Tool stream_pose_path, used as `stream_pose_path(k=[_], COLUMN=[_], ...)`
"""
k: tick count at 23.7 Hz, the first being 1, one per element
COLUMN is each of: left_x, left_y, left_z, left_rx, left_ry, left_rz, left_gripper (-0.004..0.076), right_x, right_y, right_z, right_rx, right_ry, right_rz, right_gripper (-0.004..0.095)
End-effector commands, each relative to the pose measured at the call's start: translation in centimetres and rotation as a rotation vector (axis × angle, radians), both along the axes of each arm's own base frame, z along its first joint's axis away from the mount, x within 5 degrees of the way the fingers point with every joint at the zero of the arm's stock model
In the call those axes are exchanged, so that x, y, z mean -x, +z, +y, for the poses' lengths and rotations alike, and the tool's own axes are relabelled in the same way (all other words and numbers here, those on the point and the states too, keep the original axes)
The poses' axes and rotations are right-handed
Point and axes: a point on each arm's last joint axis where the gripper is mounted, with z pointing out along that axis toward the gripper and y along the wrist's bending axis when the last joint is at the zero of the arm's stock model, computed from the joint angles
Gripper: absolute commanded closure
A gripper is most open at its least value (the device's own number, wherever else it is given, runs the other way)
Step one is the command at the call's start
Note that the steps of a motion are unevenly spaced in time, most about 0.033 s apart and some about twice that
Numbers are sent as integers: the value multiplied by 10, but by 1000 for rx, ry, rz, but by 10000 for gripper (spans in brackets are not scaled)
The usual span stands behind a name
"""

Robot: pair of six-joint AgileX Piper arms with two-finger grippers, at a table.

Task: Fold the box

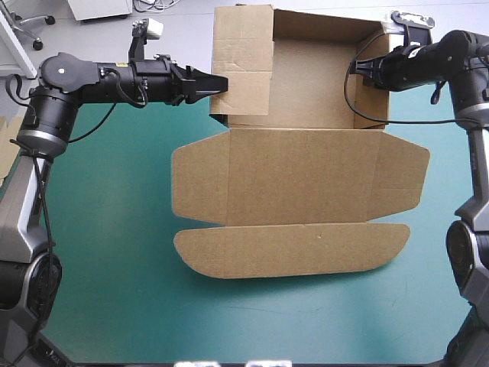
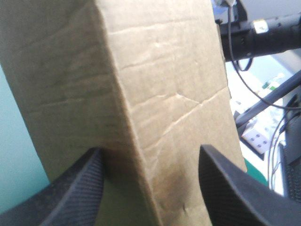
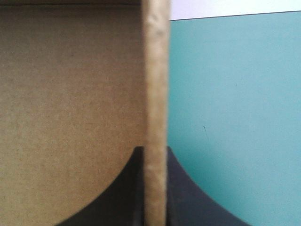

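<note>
The brown box (image 1: 306, 84) stands at the far middle of the table, its walls raised. Its lid (image 1: 298, 176) lies flat toward the front, with a long rounded flap (image 1: 290, 248) at its front end. My left gripper (image 1: 220, 82) is at the box's left wall. In the left wrist view its fingers stand apart, and my left gripper (image 2: 150, 150) is open around a folded corner of the box wall (image 2: 164, 70). My right gripper (image 1: 357, 67) is at the right wall. In the right wrist view my right gripper (image 3: 155, 149) is shut on the wall's upright edge (image 3: 155, 70).
The teal-green cover (image 1: 107, 229) lies bare to the left, the right and in front of the flat lid. The box's far wall reaches the table's far edge. The right arm (image 2: 263, 33) shows beyond the box in the left wrist view.
</note>
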Motion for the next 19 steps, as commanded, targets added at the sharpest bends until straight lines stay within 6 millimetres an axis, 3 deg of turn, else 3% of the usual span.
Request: stream_pose_path(k=[1, 5, 12, 19], left_x=[18, 16, 3, -8], left_y=[34, 37, 25, 8], left_z=[-1, 0, -7, -13], left_rx=[26, 50, 45, -135], left_ry=[70, 110, 129, 225], left_rz=[-81, -83, -12, 6], left_gripper=[290, 290, 290, 290], right_x=[17, 18, 15, 7], right_y=[36, 35, 29, 14], right_z=[9, 16, 28, 43], right_rx=[-41, -36, -17, 48], right_ry=[-11, -10, 1, -23], right_rz=[-137, -127, -108, -60], right_gripper=[920, 920, 920, 920])
